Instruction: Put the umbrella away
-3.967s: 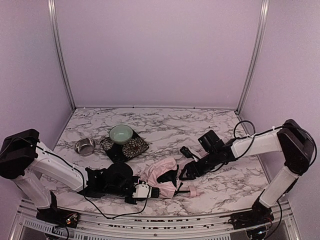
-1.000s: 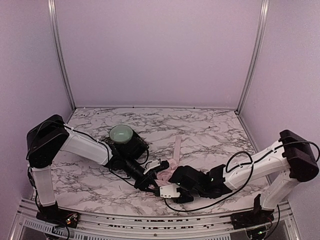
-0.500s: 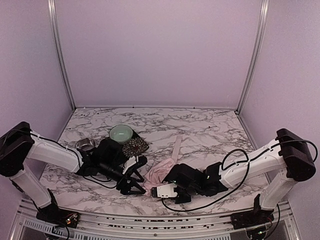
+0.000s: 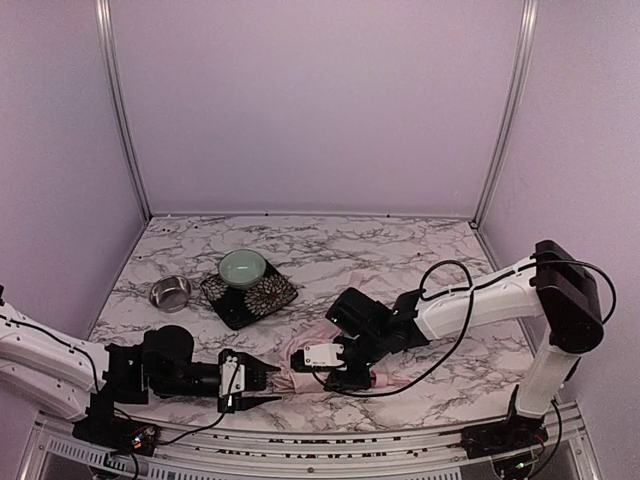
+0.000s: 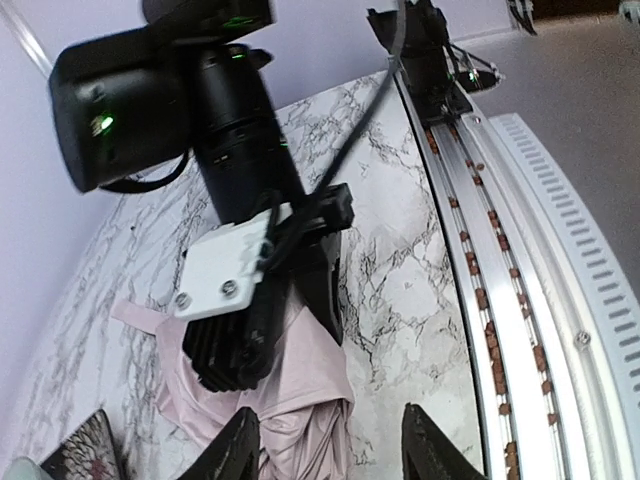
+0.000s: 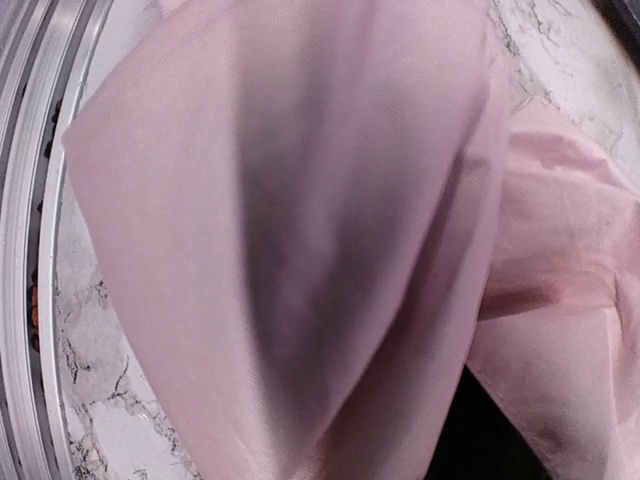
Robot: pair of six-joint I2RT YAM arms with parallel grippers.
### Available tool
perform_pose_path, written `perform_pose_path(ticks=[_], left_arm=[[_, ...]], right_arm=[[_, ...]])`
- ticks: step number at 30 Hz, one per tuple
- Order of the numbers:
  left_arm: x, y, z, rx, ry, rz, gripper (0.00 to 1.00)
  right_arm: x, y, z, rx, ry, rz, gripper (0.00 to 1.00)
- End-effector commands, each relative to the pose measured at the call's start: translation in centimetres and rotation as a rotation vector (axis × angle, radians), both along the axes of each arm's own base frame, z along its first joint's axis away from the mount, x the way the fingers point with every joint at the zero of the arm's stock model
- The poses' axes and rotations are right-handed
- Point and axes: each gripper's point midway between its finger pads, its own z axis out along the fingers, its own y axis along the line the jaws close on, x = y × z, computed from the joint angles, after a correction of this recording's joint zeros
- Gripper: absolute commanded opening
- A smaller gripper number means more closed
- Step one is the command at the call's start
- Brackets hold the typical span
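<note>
The umbrella [image 4: 300, 362] is a crumpled bundle of pale pink fabric near the table's front middle, its small pink handle [image 4: 384, 380] pointing right. My right gripper [image 4: 332, 376] presses down on the bundle. In the left wrist view a fold of the umbrella [image 5: 300, 410] sits between the right gripper's [image 5: 285, 355] black fingers. The right wrist view is filled by the umbrella's pink fabric [image 6: 300, 200], with its own fingers hidden. My left gripper [image 4: 270, 386] is held up just left of the bundle, open and empty, and also shows in its own wrist view [image 5: 335, 450].
A green bowl [image 4: 243, 267] stands on a dark floral mat [image 4: 262, 298] at back left, with a small steel bowl [image 4: 170, 292] to its left. The table's front metal rail [image 5: 500, 300] runs close beside the umbrella.
My left arm pulled back from the mat area to the front left and now points at the bundle. My right gripper shifted left and toward the front onto the fabric. The loose pink strip is partly hidden behind my right gripper.
</note>
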Motion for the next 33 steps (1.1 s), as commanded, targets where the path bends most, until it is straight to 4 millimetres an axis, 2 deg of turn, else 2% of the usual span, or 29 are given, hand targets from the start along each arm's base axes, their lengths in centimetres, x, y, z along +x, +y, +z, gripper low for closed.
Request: perform_pose_path(ticks=[1,4,5,11,15,21,24,26,28,31,33], left_arm=[[0.0,-0.4,-0.1,0.089,-0.319,0.015,0.57],[-0.2,-1.3,-1.0,0.176,-0.45,-0.001,0.74],[-0.1,-1.5,-1.9,0.217,-0.467,-0.003,0.79],[0.5,-3.5,-3.6,0.291,-0.485,-0.007,0.91],[2.1,-3.7,-4.8,0.36,-0.51,0.036,0.92],[4.5,-1.9,-8.6,0.485,-0.406,0.103,0.9],[5.7,-1.3,-9.8,0.54,-0.401,0.157,0.89],[5.8,-1.2,-10.4,0.55,-0.383,0.159,0.89],[5.4,-1.2,-11.0,0.553,-0.346,0.146,0.84],[5.0,-1.4,-11.9,0.572,-0.259,0.141,0.57],[4.4,-1.6,-12.0,0.573,-0.209,0.129,0.44]], right_arm=[[-5.4,-4.9,-4.4,-0.232,0.404,-0.032,0.12],[-5.2,-4.8,-4.2,-0.223,0.511,-0.071,0.1],[-5.2,-4.7,-4.2,-0.223,0.54,-0.08,0.1],[-6.4,-5.2,-4.7,-0.286,0.67,-0.077,0.08],[-6.7,-5.4,-4.9,-0.301,0.688,-0.072,0.08],[-6.5,-4.4,-4.5,-0.275,0.697,-0.053,0.08],[-6.4,-4.3,-4.4,-0.273,0.698,-0.04,0.07],[-6.2,-4.0,-4.3,-0.265,0.691,-0.035,0.06],[-5.9,-3.5,-3.9,-0.245,0.679,-0.03,0.07],[-4.8,-2.6,-3.5,-0.214,0.644,-0.048,0.15],[-3.7,-2.0,-3.1,-0.181,0.617,-0.072,0.21]])
